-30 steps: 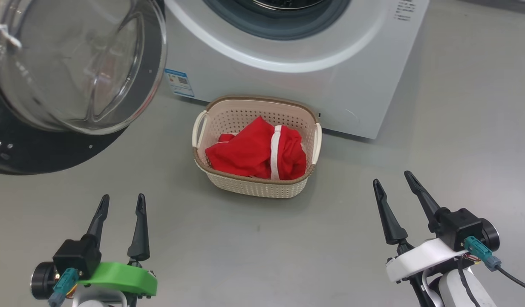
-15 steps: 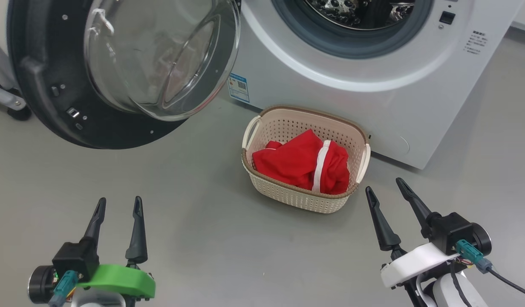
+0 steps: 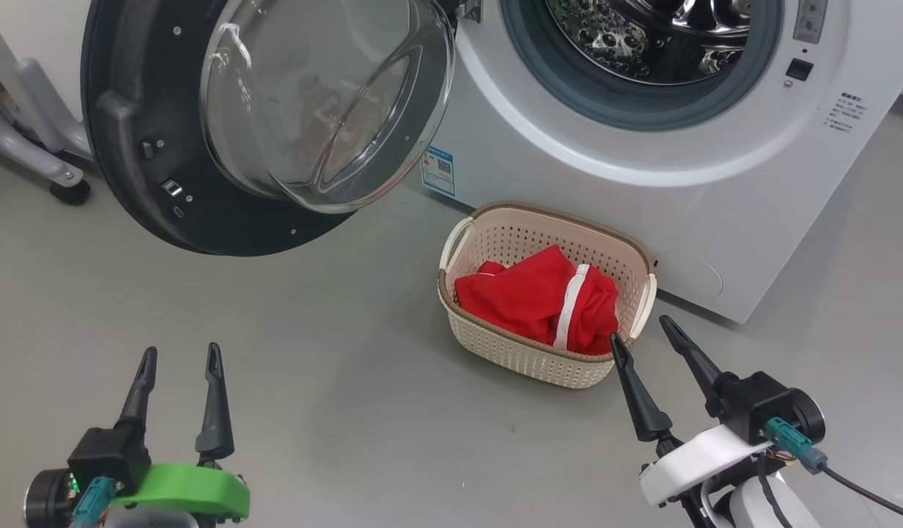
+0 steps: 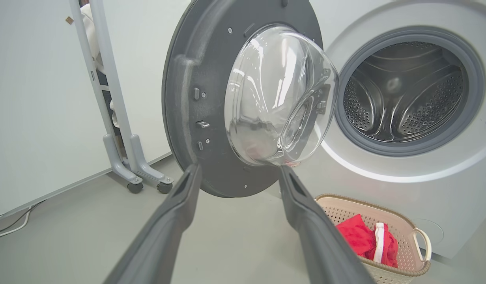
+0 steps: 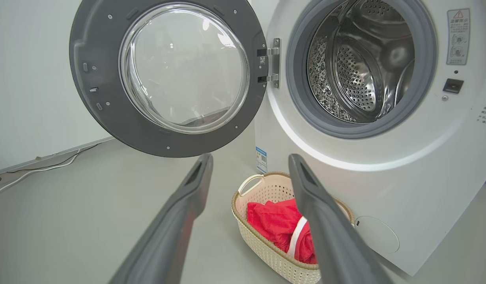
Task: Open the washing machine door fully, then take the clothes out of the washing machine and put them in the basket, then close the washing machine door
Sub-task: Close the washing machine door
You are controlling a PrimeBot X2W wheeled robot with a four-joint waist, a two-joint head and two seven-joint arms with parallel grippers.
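The washing machine point(image 3: 569, 183) filled the one o'clock part of the head view, and its door point(image 3: 151, 147) stood swung wide at about ten o'clock, with the inner face and the bulging glass bowl point(image 3: 327, 110) turned toward the robot. The drum point(image 3: 657, 37) looked empty as far as the wrist views reached into it. The red clothes point(image 3: 532, 297) lay heaped in the basket point(image 3: 539, 359), which sat on the floor just in front of the machine at about four o'clock. What remained, then, was most likely shutting the door. The left gripper point(image 3: 181, 349) hovered at seven o'clock and the right gripper point(image 3: 640, 328) at five o'clock, close beside the basket's near corner. Both had their fingers spread apart and held nothing. The door would probably handle as a stiff, fairly heavy disc turning only about its hinge point(image 5: 271, 63). The glass looked smooth, rounded and breakable, a poor place to press. The better hold seemed to be the dark rim at its free edge near the latch point(image 3: 171, 187), farthest from the hinge, where a light push from behind would swing it most easily. The left gripper sat nearer that edge. The clothes were soft and light, and the basket might slide if it was nudged.
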